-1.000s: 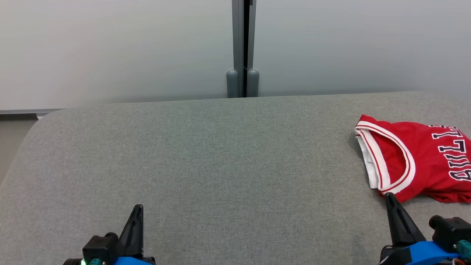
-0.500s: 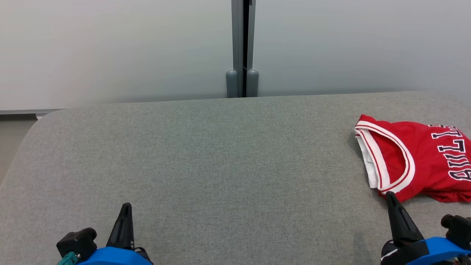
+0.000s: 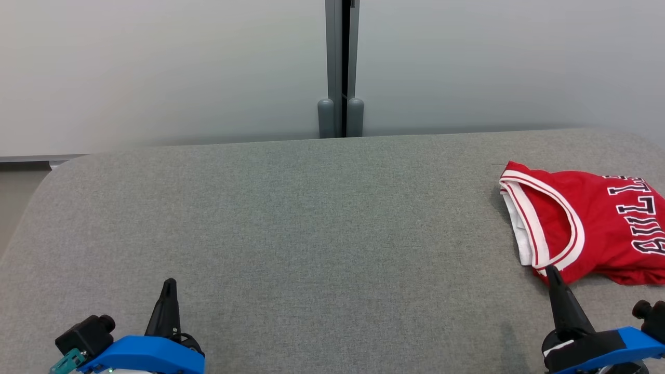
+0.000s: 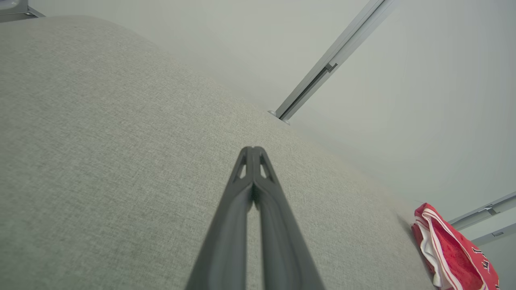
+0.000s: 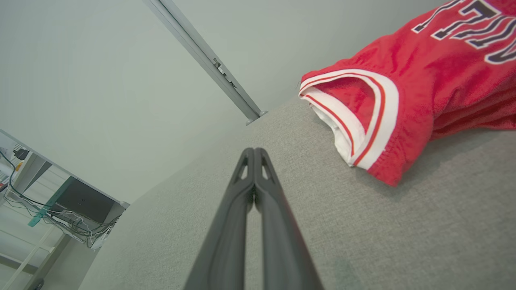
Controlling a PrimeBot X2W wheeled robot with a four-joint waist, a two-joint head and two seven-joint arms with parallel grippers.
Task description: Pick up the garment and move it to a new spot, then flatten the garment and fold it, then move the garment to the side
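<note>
both tools are seen closed and empty; the garment [image 3: 597, 223] is found just ahead and rightward of the right tool [image 3: 549, 271], well apart from the left tool [image 3: 169, 284].

Surroundings of the work area.
Grey fabric-covered surface [image 3: 311, 218] meets pale frosted wall panels [image 3: 156, 67], divided by a grey vertical post [image 3: 341, 62]; cabled desk [image 5: 80, 198] beyond.

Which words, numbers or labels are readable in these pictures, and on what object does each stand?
"ULL": dark white-edged letters on the red jersey, turned sideways; the picture edge cuts off the rest.
Nothing else carries readable text.
</note>
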